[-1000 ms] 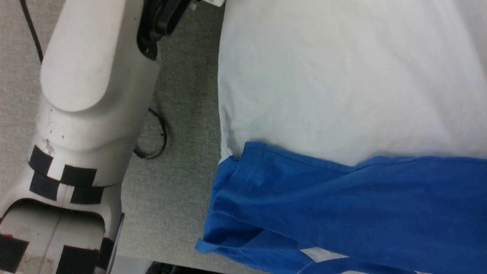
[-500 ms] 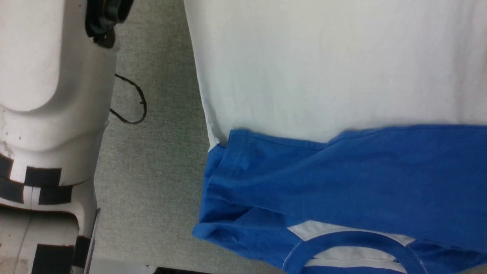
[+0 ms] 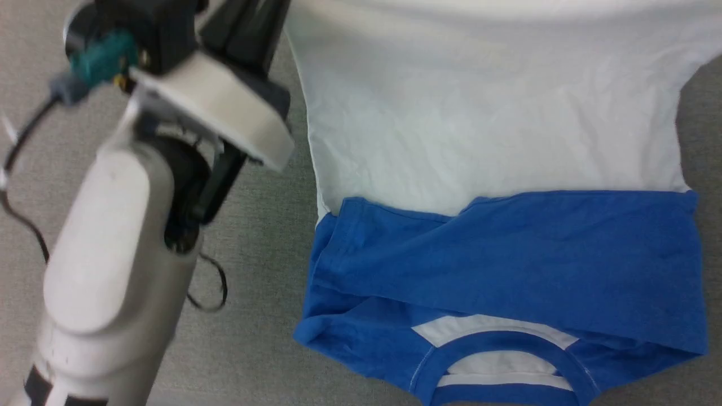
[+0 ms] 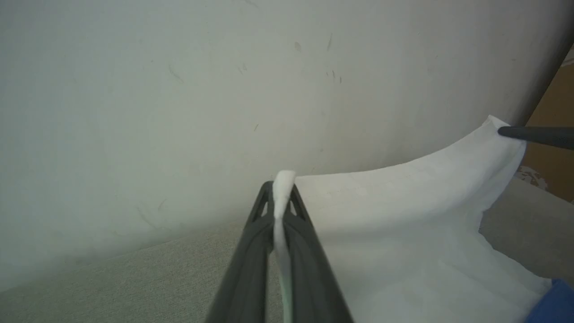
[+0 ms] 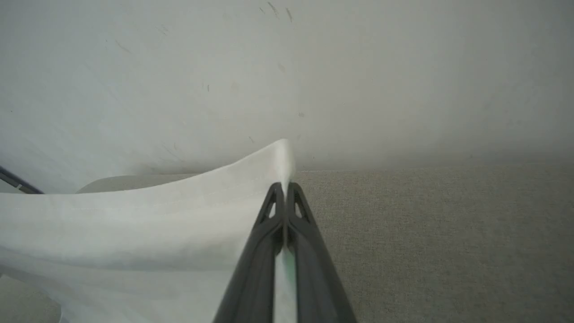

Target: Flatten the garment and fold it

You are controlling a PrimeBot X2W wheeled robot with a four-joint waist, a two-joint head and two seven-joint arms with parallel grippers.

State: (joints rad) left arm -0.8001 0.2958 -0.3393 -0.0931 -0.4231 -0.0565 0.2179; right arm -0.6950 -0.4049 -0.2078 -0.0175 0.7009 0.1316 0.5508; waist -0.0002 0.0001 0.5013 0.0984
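Left arm point(image 3: 113, 254) lower in view now, left gripper point(image 4: 279, 190) tight on garment point(image 3: 479, 141).

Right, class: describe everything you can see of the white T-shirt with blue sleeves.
The soft white cotton-looking T-shirt lies on the grey fabric-covered table, lightly creased. Its blue sleeves are folded inward across the body near the blue neck trim. The left gripper and right gripper each pinch a hem corner, lifted.

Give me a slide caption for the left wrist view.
Left gripper shut on the garment's white edge, held above the grey surface.
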